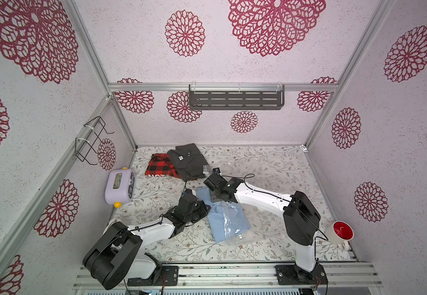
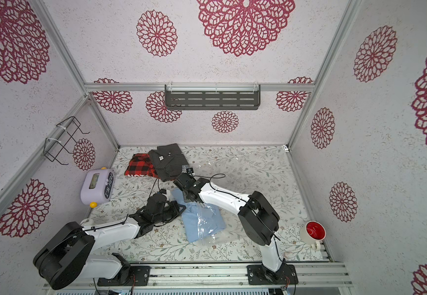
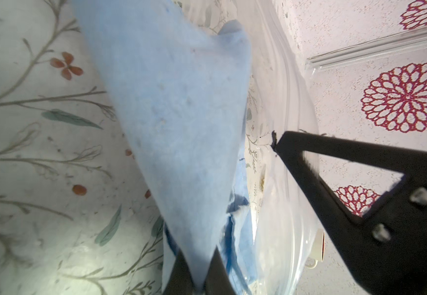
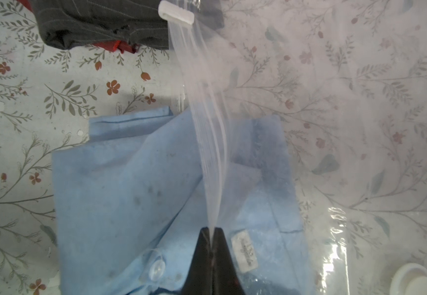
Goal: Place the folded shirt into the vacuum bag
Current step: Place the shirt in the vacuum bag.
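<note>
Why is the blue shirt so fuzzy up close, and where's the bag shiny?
Left wrist view: the blue shirt hangs very close to the lens, so it blurs. Right wrist view: white glare streaks on the vacuum bag, which hazes the shirt under it. Both top views look sharp and evenly lit.

A robot-lab test booth dressed up as a home. Bare aluminium frame rails [image 1: 222, 87] hold walls papered with red medallions [image 1: 184, 33]. Robot arms [image 1: 258, 198] are bolted to a slotted base rail [image 1: 227, 272] along the near edge of the flower-print table cover [image 1: 279, 163]. On that cover lie folded shirts [image 1: 188, 162], a vacuum bag [image 4: 348, 115] and a lilac alarm clock [image 1: 120, 186], with a mug [image 1: 340, 233] at its near corner.
</note>
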`<action>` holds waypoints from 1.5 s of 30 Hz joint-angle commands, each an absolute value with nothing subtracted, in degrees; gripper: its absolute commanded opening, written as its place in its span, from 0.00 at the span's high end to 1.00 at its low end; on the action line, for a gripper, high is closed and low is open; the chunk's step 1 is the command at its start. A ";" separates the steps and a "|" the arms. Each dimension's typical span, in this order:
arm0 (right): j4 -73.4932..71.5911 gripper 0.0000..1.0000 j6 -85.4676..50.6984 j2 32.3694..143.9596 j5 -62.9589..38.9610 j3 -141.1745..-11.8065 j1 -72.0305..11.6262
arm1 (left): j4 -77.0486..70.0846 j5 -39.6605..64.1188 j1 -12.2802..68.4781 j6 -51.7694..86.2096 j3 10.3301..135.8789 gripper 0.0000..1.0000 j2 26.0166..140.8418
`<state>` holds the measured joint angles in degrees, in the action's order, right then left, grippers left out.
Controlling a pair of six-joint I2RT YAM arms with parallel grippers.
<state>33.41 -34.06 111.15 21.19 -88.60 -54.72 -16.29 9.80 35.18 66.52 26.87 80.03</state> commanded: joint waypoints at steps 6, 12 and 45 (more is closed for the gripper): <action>32.97 1.00 -35.21 110.58 21.32 -89.00 -55.10 | -21.61 9.44 36.61 65.52 31.65 0.97 84.98; 32.95 1.00 -35.44 109.35 21.10 -88.66 -55.05 | -21.14 7.65 36.48 63.87 34.81 0.97 88.92; 25.18 1.00 -37.96 98.39 13.50 -82.01 -52.04 | -42.91 11.04 35.51 75.91 35.67 0.96 102.51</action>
